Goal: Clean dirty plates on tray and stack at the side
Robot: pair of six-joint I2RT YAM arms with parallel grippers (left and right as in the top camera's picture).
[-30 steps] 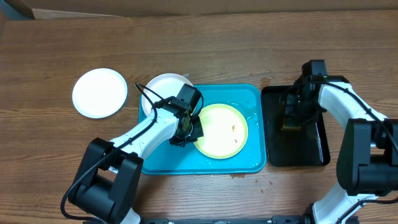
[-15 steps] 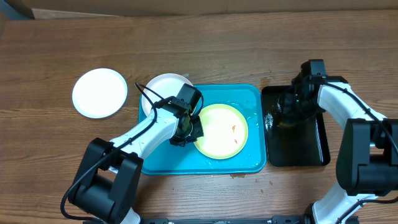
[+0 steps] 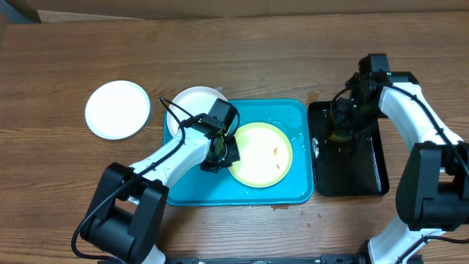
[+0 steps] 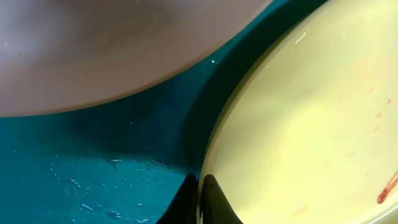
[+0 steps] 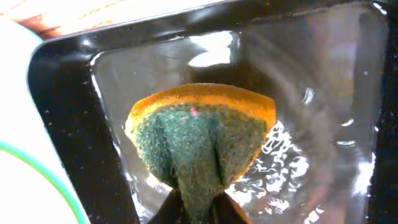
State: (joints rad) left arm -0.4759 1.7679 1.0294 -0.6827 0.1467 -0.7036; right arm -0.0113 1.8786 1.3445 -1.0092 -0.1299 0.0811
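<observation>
Wooden tabletop carrying blue tray with yellow plate inside, rim pinched by left fingers; right fingers clamped on folded sponge over wet black tray; white plates, one well left, another overlapping tray's corner.

Left arm reaches inward, jaws clamped; right arm bends inward, jaws pinched together, pointing down.

Overhead straight down on whole table, left wrist close on yellow plate rim, right wrist close over sponge, both seen overhead.
</observation>
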